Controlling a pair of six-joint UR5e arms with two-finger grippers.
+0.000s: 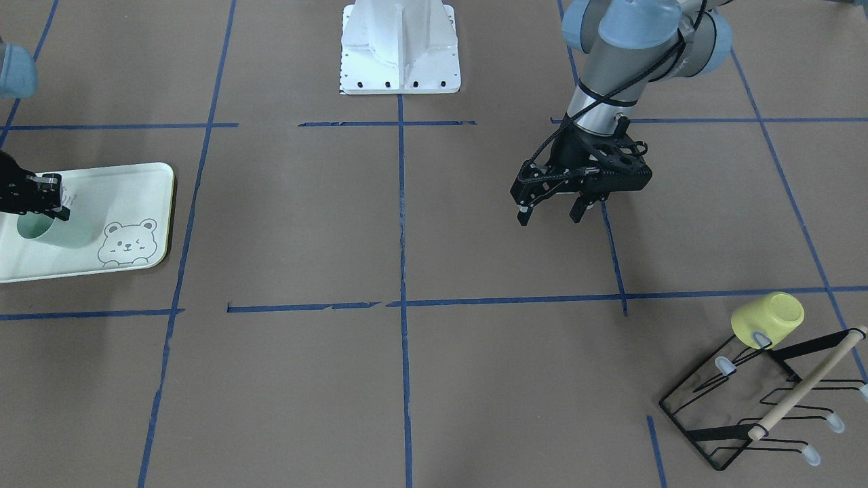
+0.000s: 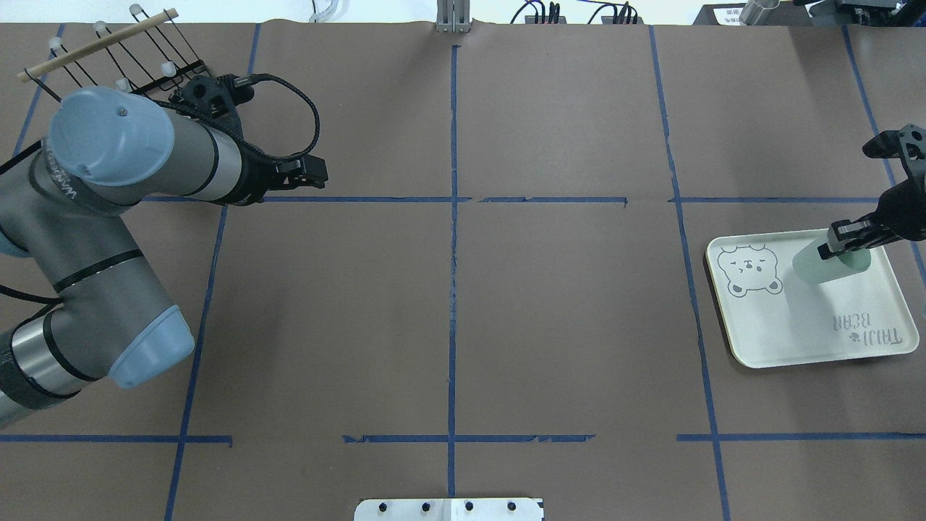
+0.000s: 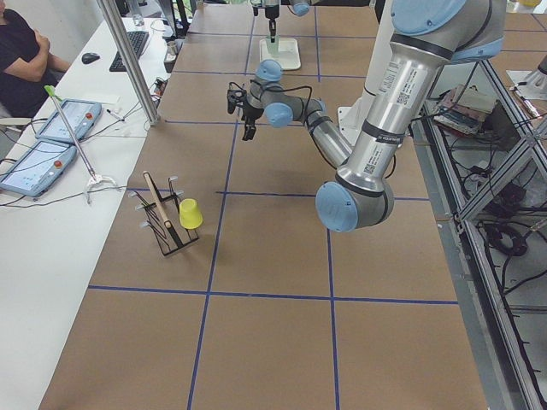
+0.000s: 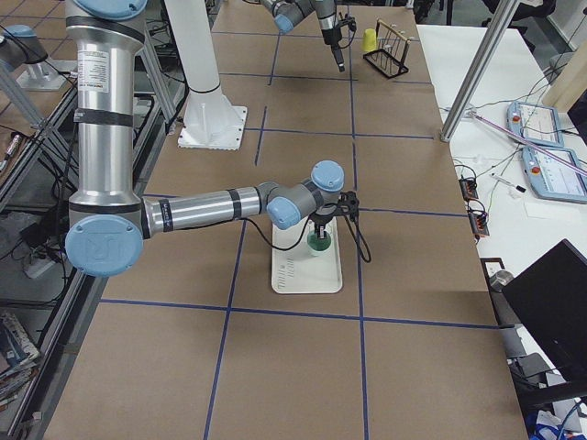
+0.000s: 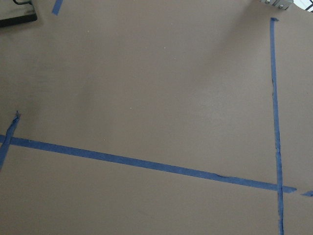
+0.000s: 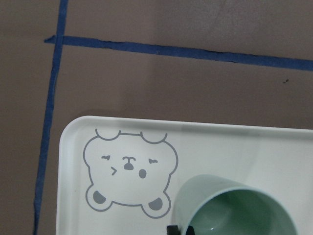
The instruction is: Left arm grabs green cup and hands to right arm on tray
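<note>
The green cup (image 1: 64,232) stands upright on the tray (image 1: 135,190), next to its bear drawing. My right gripper (image 1: 42,198) is shut on the cup's rim, one finger inside and one outside. Both also show in the overhead view, the cup (image 2: 814,266) on the tray (image 2: 796,333) with the gripper (image 2: 843,242) over it. The right wrist view shows the cup's open mouth (image 6: 230,205) and the tray (image 6: 244,147). My left gripper (image 1: 549,215) is open and empty, hovering above bare table far from the tray.
A yellow-green cup (image 1: 767,320) hangs upside down on a black wire rack (image 1: 746,407) with a wooden bar at my left front corner. The white robot base (image 1: 400,47) stands at mid-table. Blue tape lines cross the brown table. An operator sits beyond the rack side.
</note>
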